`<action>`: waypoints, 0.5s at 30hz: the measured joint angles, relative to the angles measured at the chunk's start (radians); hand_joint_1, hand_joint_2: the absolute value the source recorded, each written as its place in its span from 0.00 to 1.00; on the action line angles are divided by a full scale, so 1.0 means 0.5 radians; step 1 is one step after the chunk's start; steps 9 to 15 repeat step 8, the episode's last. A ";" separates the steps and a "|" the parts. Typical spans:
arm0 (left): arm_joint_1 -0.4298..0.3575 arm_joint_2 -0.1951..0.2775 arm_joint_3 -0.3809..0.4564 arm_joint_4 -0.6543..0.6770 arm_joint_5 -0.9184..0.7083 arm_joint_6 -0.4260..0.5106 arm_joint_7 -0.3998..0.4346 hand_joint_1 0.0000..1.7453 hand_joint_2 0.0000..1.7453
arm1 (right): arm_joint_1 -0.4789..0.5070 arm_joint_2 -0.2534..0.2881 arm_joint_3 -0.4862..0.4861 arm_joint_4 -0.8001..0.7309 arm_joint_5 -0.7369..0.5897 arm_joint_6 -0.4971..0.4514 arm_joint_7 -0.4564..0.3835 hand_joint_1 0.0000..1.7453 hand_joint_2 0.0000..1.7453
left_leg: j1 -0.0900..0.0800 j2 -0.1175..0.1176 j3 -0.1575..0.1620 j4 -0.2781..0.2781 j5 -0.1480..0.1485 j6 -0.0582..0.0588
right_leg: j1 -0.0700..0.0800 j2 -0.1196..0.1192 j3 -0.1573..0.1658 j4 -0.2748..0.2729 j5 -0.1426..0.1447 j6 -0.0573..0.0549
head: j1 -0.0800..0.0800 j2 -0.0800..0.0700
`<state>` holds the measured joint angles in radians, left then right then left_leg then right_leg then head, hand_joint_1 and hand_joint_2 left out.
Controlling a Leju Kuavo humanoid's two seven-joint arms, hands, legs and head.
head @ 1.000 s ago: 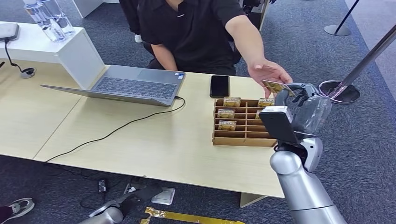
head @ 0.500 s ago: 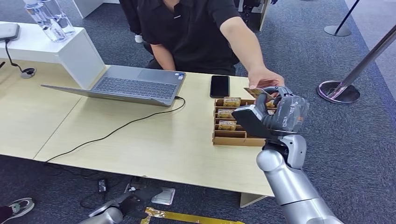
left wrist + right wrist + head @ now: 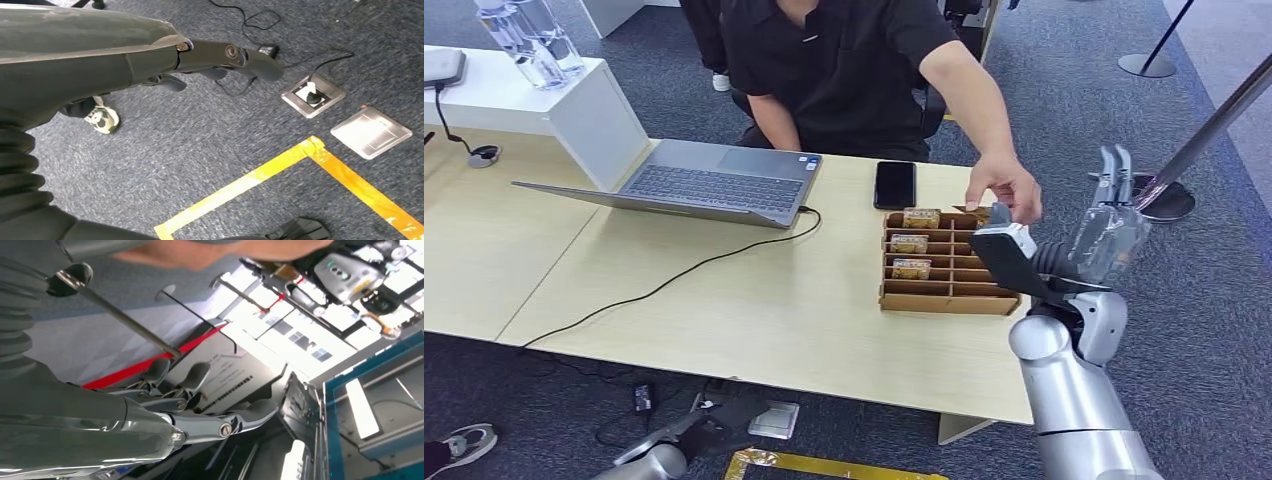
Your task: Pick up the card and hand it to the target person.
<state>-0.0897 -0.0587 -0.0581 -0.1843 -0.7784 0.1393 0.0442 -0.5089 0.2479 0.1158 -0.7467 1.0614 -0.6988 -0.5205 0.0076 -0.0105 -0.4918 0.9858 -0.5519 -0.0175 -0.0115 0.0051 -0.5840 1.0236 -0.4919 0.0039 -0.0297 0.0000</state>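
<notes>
Right hand (image 3: 1104, 215) is raised beside the tabletop's (image 3: 724, 300) right edge, fingers (image 3: 1112, 170) extended upward and spread, holding nothing; the right wrist view confirms straight fingers (image 3: 200, 375) with no object between them. Person's hand (image 3: 1004, 190) reaches down over the far right corner of the cardboard card tray (image 3: 944, 300), just beside my thumb. A brown edge at that hand's fingertips may be the card (image 3: 977, 211), but I cannot tell for certain. Three further cards (image 3: 911, 243) stand upright in the tray's left column of slots. A black phone (image 3: 894, 184) lies flat just behind the tray, and an open laptop (image 3: 709, 180) sits to its left with a black cable (image 3: 664, 285) running across the tabletop. My left hand (image 3: 220, 57) hangs low over grey carpet (image 3: 200, 140), fingers loosely extended and holding nothing, near yellow floor tape (image 3: 280, 165) and a floor socket (image 3: 312, 95).
</notes>
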 joint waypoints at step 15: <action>0.012 -0.006 0.040 0.000 -0.008 0.018 0.001 0.00 0.00 | 0.091 0.024 -0.652 -0.156 0.033 0.000 -0.224 0.00 0.00 | 0.000 -0.001 0.000 0.000 0.000 0.000 | 0.000 -0.001 0.000 0.000 0.000 0.000 | 0.000 0.000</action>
